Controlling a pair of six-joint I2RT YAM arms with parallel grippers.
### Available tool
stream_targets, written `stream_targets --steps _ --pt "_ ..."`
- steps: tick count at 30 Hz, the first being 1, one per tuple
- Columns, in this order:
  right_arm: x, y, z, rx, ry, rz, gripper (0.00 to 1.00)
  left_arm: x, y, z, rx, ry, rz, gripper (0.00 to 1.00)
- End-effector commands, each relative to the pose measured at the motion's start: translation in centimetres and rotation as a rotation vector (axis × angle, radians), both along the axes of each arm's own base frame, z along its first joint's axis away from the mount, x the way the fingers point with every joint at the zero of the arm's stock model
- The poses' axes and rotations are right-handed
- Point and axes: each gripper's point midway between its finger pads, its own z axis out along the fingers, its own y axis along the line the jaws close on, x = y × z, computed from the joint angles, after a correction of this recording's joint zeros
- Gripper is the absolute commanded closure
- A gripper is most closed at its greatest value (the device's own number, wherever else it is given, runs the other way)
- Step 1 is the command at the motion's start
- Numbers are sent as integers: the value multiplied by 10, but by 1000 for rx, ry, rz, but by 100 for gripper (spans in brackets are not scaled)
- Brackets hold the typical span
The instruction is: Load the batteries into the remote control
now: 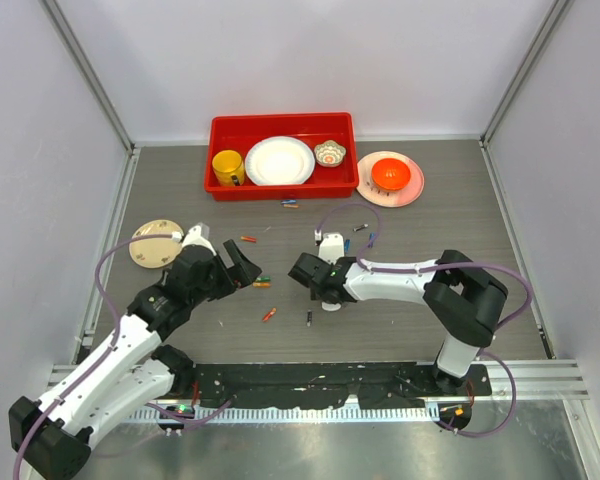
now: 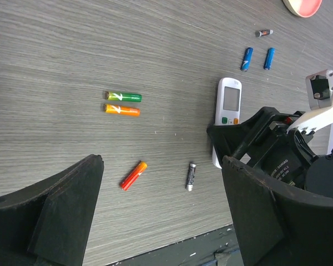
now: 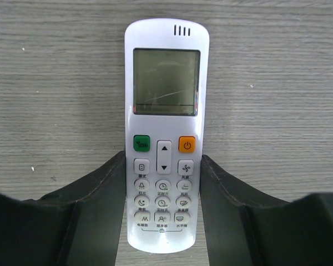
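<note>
My right gripper [image 3: 162, 163] is pinching the slim white plastic remote control [image 3: 165, 83] by its long edges. Both black fingers [image 3: 102, 194] press against the lower, button-covered half, and the grey screen end sticks out toward 12 o'clock in the wrist view, face up, flat on the grey wood-grain table [image 3: 55, 83]. My left gripper [image 2: 161, 162] hangs over the table with its jaws spread wide, above the loose batteries [image 2: 134, 175]. In its wrist view a red-and-orange battery and a black-and-silver battery [image 2: 191, 176] show in the gap between the fingers. A green battery [image 2: 124, 97] and an orange battery [image 2: 122, 110] lie side by side at 11 o'clock, and two blue batteries [image 2: 247, 58] lie at 1 o'clock, past the remote control. From overhead the remote control sits near the table's middle, with a red plastic tray [image 1: 280, 119] at 12 o'clock.
</note>
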Motion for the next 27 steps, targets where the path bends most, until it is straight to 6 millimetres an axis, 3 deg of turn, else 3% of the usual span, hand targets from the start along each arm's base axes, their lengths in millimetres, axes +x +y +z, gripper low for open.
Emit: stream_targets --steps 1,7,11,12,14,16,18,19,20,21,22,24,25,26,27 --pt "7 17 9 56 -26 -10 62 0 4 2 -13 -16 27 9" --pt "1 22 1 59 11 20 42 1 1 -2 -11 -6 22 9" --pt "1 21 6 70 3 23 19 2 -1 -6 -6 5 16 9" --pt "2 22 13 89 -10 20 13 3 -2 -6 -5 5 10 9" --pt "4 24 24 118 -33 16 11 3 -4 -8 -2 7 -6 8" --pt "8 22 53 167 -89 7 10 6 -9 -7 2 -8 -35 7" --pt "9 5 77 172 -154 -26 10 12 -15 -6 8 -16 -57 6" --pt "9 -2 104 227 -208 -39 10 13 -17 -7 25 -14 -62 6" --pt "9 -13 117 241 -249 -61 10 17 -21 -5 30 -11 -61 5" --pt "5 -29 118 226 -265 -86 10 22 -26 -12 48 10 -66 5" --pt "4 -45 140 261 -337 -117 10 21 -38 -15 46 22 -87 5" --pt "-2 -72 137 237 -372 -158 10 31 -62 -23 52 30 -123 5" --pt "-3 -87 151 265 -431 -199 9 28 -77 -26 72 28 -155 5" --pt "-7 -100 141 237 -431 -215 9 35 -92 -15 70 3 -174 5" --pt "-9 -106 143 248 -444 -235 9 38 -103 -36 127 50 -197 5"
